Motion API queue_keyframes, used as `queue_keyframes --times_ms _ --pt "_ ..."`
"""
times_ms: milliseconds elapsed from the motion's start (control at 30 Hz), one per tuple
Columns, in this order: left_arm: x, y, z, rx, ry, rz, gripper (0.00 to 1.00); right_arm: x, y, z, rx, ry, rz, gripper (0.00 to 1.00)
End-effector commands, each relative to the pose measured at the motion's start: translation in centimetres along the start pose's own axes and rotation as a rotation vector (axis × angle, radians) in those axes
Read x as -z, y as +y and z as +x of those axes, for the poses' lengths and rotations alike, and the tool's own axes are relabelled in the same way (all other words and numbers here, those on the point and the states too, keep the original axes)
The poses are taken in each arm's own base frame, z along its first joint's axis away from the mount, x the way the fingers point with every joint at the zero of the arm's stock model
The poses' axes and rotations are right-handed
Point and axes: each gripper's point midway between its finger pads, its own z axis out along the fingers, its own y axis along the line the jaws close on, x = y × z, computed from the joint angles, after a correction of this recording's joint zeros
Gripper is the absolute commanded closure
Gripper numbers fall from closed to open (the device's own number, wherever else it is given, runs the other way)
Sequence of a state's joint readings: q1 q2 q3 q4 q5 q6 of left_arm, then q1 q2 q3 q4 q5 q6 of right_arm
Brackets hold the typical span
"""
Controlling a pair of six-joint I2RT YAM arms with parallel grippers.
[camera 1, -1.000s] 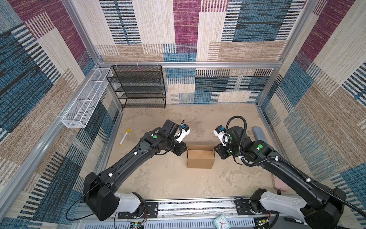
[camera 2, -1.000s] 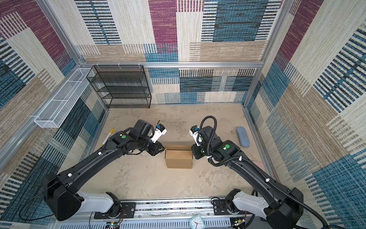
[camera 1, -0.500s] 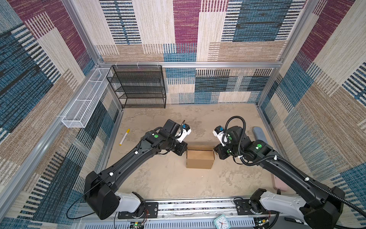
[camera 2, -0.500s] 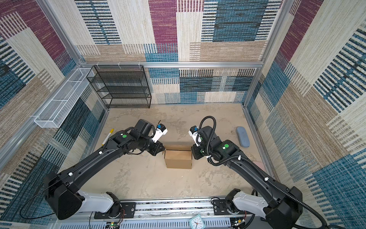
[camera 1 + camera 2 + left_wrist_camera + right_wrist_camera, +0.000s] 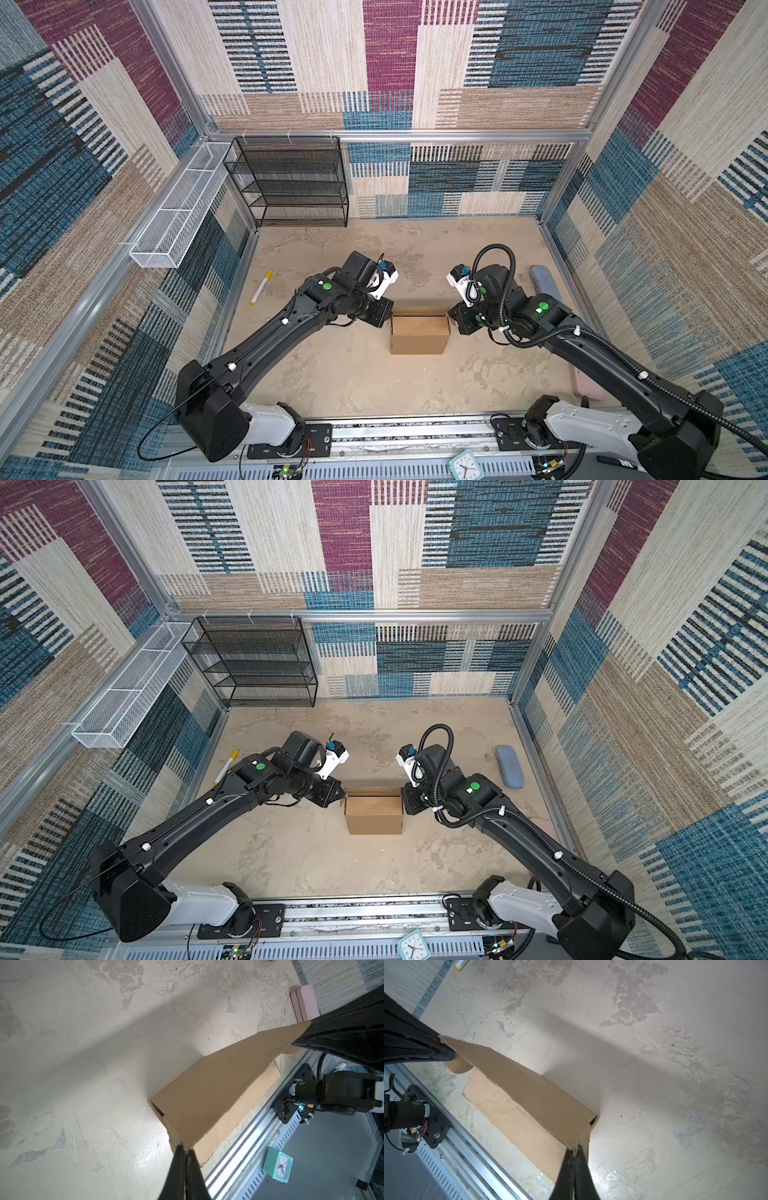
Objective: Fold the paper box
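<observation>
The paper box (image 5: 419, 338) (image 5: 375, 818) is plain brown cardboard in the middle of the floor, with a wide panel (image 5: 218, 1088) (image 5: 529, 1093) tilted up over a box body with upright walls. My left gripper (image 5: 390, 322) (image 5: 185, 1148) is shut on the panel's upper left corner. My right gripper (image 5: 451, 322) (image 5: 575, 1147) is shut on the upper right corner. Each wrist view shows the other gripper's fingers (image 5: 307, 1030) (image 5: 444, 1051) pinching the far corner of the same panel.
A marker with a yellow cap (image 5: 261, 286) lies at the left. A black mesh shelf (image 5: 291, 183) stands at the back and a white wire basket (image 5: 178, 208) hangs on the left wall. At the right lie a grey-blue case (image 5: 544, 282) and a pink case (image 5: 303, 1001). A teal clock (image 5: 465, 465) sits by the front rail.
Both grippers have closed onto the upper corners of the box's raised panel. The arms and the box have hardly moved.
</observation>
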State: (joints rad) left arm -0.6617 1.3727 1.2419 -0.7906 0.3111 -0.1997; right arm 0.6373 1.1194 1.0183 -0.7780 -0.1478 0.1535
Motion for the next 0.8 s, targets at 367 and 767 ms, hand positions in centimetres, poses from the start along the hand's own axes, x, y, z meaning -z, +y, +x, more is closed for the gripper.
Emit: queue_keyframes --times_ms 367,767 --pt "0.6 -2.9 -1.1 0.127 -0.009 0.140 1.00 0.1 2.0 -1.1 -0.023 -0.033 -0.095 1.00" --pt "0.7 -3.3 -1.2 0.184 -0.031 0.160 1.00 -0.3 3.2 -0.9 -0.030 -0.031 -0.121 1.00"
